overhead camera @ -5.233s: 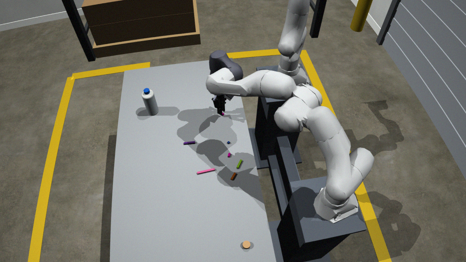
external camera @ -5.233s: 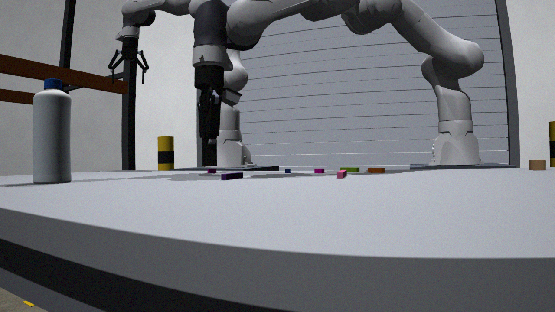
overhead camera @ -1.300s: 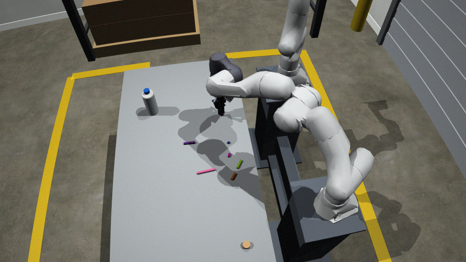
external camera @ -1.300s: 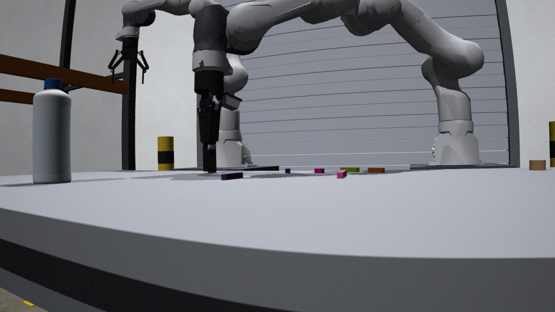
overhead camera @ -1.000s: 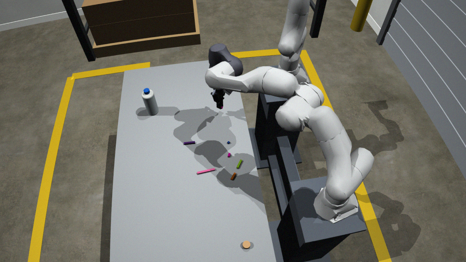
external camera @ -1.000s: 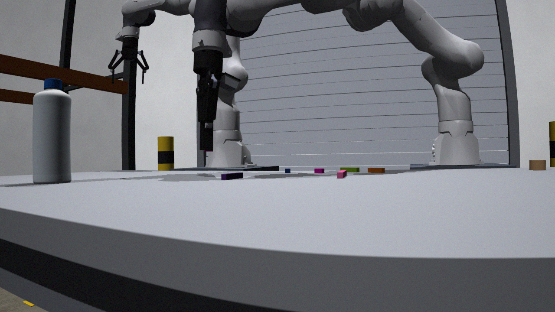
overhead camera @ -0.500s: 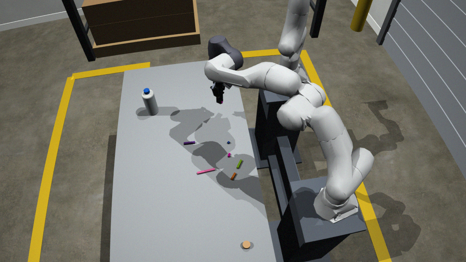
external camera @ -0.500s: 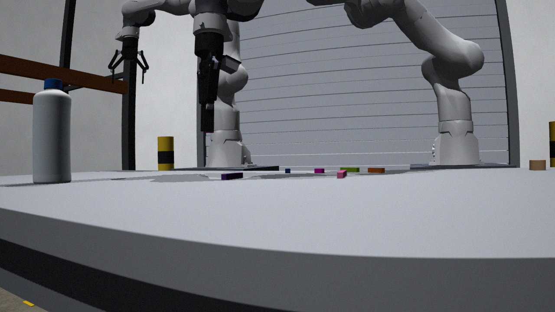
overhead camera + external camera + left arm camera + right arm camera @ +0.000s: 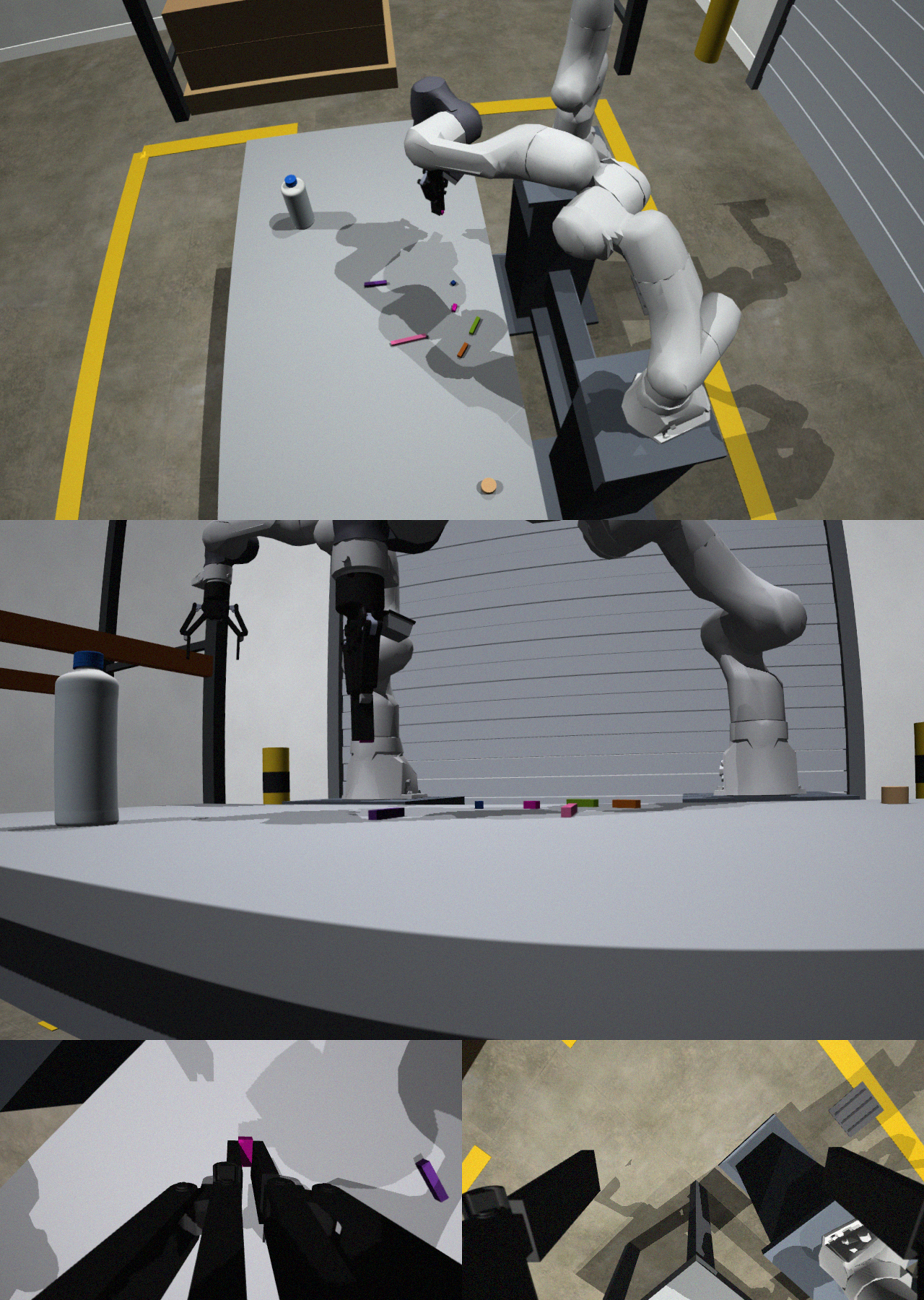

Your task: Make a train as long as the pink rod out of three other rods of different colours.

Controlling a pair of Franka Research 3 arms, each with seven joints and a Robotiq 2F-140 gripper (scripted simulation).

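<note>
A grey table (image 9: 310,414) (image 9: 452,882) under the top view bears the pink rod (image 9: 408,340) (image 9: 568,810), lying flat near its centre; the purple rod (image 9: 375,283) (image 9: 386,813) (image 9: 432,1180) lies at its eleven o'clock, the blue rod (image 9: 452,282) (image 9: 478,804) and a magenta rod (image 9: 454,307) (image 9: 531,804) toward one to two, the lime rod (image 9: 474,325) (image 9: 582,802) and orange rod (image 9: 462,349) (image 9: 626,804) toward three; left gripper (image 9: 438,211) (image 9: 363,738) (image 9: 246,1152), raised, clamped on a second magenta rod (image 9: 442,211) (image 9: 366,741) (image 9: 245,1151); right gripper (image 9: 213,656) (image 9: 712,1170), fingers wide apart

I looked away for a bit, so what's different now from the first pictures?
The left gripper closed on the magenta rod that lay under it and lifted it off the table. The other rods, the bottle and the open right gripper stayed put.
</note>
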